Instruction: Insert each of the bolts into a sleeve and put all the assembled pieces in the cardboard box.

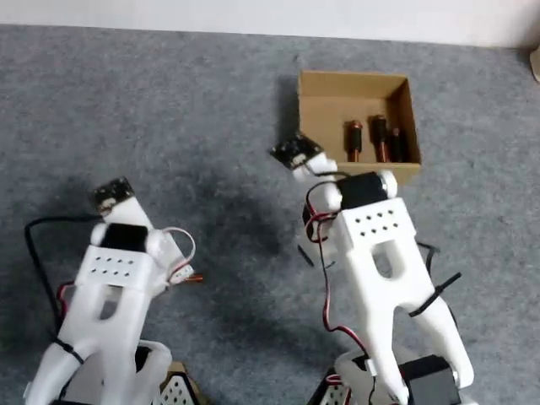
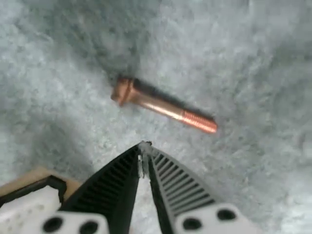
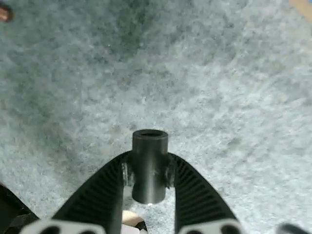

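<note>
All of the table was covered in grey carpet (image 1: 169, 101). On it stood my two white arms, my left arm (image 1: 114, 270) at one side and my right arm (image 1: 384, 245) at the other, nearer the cardboard box (image 1: 310, 93). The box sat open at the far side of the carpet, just past my right arm's wrist. Inside it lay some copper and black assembled pieces (image 1: 355, 140), side by side. I think there were three, but two sat so close together that I could not be sure. My left gripper (image 2: 144, 152) hung over the carpet with its fingers pressed together and nothing between them. A copper bolt (image 2: 163, 105) lay flat on the carpet near those tips, not touching them. My right gripper (image 3: 148, 165) had its fingers squeezed onto a short black sleeve (image 3: 149, 146), with its open end showing, above the carpet.
</note>
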`<move>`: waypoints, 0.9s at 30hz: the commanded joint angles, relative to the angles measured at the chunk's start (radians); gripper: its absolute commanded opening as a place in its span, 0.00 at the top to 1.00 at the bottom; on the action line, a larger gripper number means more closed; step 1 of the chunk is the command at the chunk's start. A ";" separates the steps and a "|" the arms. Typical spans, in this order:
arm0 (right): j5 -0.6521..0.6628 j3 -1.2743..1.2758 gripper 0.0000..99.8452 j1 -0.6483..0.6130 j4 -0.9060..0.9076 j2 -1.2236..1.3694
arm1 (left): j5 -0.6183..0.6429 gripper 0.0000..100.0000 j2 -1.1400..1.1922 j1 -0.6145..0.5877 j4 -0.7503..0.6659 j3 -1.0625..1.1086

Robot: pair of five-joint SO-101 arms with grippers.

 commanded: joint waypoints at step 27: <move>0.014 0.065 1.00 0.008 -0.125 -0.039 | 0.080 0.73 -0.021 0.065 -0.313 0.160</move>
